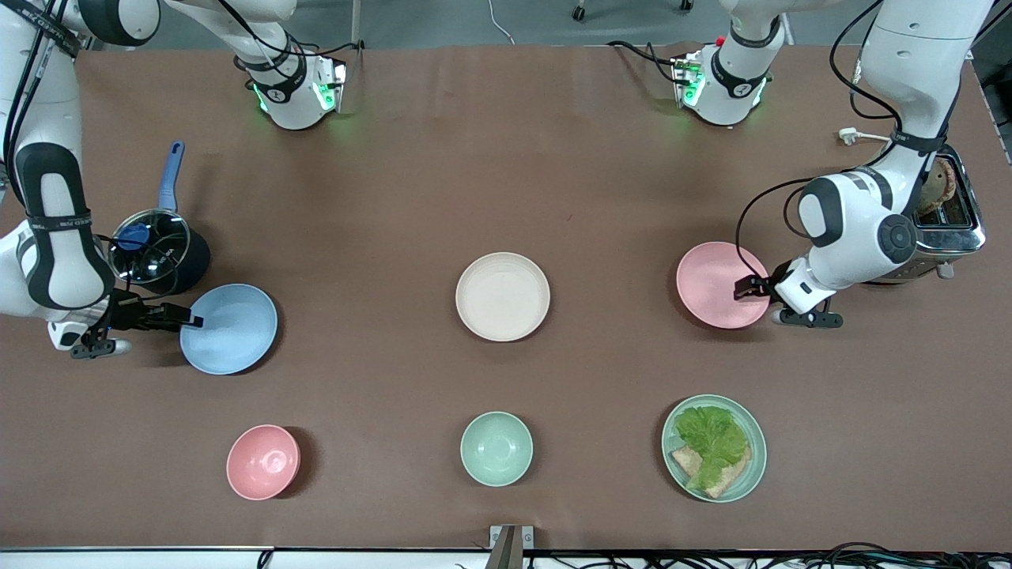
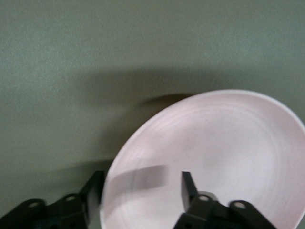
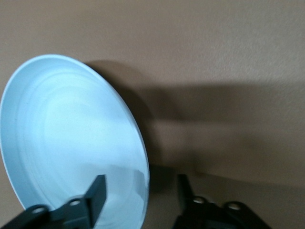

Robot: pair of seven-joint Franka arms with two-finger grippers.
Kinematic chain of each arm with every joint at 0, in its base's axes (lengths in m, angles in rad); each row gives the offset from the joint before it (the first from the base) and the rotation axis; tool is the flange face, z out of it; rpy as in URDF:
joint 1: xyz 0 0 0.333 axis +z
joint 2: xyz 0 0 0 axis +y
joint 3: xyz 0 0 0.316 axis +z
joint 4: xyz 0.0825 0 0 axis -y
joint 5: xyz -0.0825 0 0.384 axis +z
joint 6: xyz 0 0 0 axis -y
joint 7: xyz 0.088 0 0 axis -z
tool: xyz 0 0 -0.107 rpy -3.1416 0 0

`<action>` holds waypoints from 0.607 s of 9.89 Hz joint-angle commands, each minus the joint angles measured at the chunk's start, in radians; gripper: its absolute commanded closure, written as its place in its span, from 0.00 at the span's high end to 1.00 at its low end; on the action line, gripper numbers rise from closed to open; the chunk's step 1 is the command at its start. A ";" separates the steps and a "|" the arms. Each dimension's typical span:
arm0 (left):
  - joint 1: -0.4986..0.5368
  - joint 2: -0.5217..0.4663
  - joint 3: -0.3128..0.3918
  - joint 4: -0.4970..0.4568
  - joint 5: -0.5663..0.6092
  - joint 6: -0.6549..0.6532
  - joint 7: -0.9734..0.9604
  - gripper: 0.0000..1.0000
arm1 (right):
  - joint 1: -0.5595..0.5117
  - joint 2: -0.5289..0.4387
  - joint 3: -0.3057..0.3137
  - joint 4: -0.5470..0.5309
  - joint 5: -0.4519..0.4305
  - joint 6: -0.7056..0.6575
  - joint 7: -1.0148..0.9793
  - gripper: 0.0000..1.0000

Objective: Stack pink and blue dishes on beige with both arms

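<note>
Brown table (image 1: 506, 158): matte surface, carries everything listed below.
Near row: pink bowl (image 1: 263, 461) toward the right arm's end, mint-green bowl (image 1: 496, 448) mid-table, mint-green plate (image 1: 714, 448) with lettuce and bread toward the left arm's end.
Beige plate (image 1: 503, 296): flat on the table at centre, farther from the front camera than the mint-green bowl, nothing on it.
Blue plate (image 1: 229, 328): toward the right arm's end, well apart from the beige plate. Right wrist view (image 3: 71, 143) shows it tilted, with a shadow under its raised rim.
Right gripper (image 1: 183, 319): at the blue plate's rim on the arm's side. One finger (image 3: 97, 193) lies over the plate's inside, the other sits outside the rim; jaws straddle the rim, closing on it.
Pink plate (image 1: 715, 284): toward the left arm's end, well apart from the beige plate. Left wrist view (image 2: 214, 157) shows it tilted up.
Left gripper (image 1: 751, 286): at the pink plate's rim. One finger (image 2: 187, 188) on the inside, the other outside; closing on the rim.
Pot (image 1: 154, 251): dark, glass lid, blue handle, just beside the blue plate and farther from the camera.
Toaster (image 1: 949, 213): at the left arm's end, partly hidden by the arm.
</note>
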 commanded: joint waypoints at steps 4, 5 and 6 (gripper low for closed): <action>0.007 0.003 0.030 0.001 -0.041 -0.062 0.066 0.00 | 0.004 -0.013 -0.002 0.004 0.049 -0.003 0.048 0.00; 0.009 -0.028 0.031 0.027 -0.041 -0.104 0.066 0.00 | 0.005 -0.014 -0.010 0.049 0.034 -0.071 0.089 0.00; 0.007 -0.064 0.027 0.062 -0.041 -0.187 0.050 0.00 | 0.010 -0.014 -0.027 0.117 0.002 -0.165 0.152 0.01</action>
